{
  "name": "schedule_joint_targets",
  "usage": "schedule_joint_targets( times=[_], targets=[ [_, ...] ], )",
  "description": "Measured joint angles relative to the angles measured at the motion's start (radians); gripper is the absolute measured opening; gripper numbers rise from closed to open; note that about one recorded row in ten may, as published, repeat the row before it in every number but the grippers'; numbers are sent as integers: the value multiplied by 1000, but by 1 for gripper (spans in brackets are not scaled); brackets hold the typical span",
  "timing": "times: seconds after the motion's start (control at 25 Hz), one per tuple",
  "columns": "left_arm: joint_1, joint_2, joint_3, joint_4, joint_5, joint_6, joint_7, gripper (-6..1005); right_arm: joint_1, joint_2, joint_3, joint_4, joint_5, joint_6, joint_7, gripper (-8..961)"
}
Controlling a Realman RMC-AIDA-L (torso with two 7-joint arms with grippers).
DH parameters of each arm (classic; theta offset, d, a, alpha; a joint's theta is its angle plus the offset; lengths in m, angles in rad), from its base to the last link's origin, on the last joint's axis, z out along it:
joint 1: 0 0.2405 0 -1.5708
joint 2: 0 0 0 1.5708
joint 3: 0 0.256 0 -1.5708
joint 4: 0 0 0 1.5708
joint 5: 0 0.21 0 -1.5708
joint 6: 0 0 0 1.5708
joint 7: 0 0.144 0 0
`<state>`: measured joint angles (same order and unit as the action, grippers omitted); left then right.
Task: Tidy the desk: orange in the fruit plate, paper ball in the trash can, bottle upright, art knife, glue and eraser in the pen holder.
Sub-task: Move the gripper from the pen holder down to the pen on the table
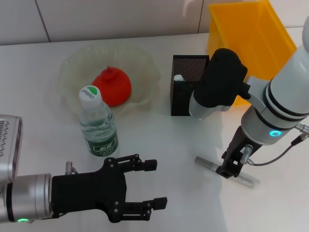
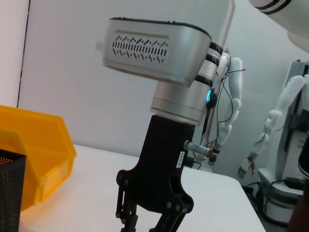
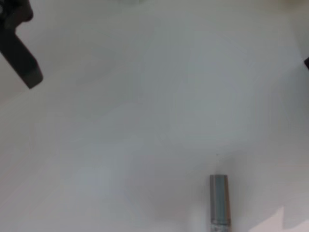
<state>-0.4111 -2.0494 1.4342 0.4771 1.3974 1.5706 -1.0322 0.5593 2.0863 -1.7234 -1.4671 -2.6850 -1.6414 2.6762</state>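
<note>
My left jaws (image 1: 157, 183) stood open, fingers spread and empty, low over the white desk (image 1: 159, 140) in front of the small clear plastic water bottle with green label and white cap (image 1: 98, 126). That bottle stood upright, just beside the near rim of the wide, shallow, pale-green scalloped fruit plate (image 1: 72, 67). The wrinkled red-orange orange (image 1: 112, 86) lay inside the plate. My right jaws (image 1: 231, 166) were down at the slim grey metal art knife (image 1: 205, 163), which lay flat on the desk to my right; they were partly open, not closed on it. The tall square black mesh pen holder (image 1: 186, 72) stood upright beyond the knife, partly behind my right arm. The big bright yellow plastic trash can (image 1: 248, 31) sat behind it, just beside.
</note>
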Motion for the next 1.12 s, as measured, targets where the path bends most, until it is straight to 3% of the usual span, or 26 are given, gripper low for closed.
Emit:
schedule_joint_targets(
  times=[1.12],
  targets=[
    [-5,0,0,0,0,0,-3,802,7,1,-31,88,-2,73,29,333]
  ],
)
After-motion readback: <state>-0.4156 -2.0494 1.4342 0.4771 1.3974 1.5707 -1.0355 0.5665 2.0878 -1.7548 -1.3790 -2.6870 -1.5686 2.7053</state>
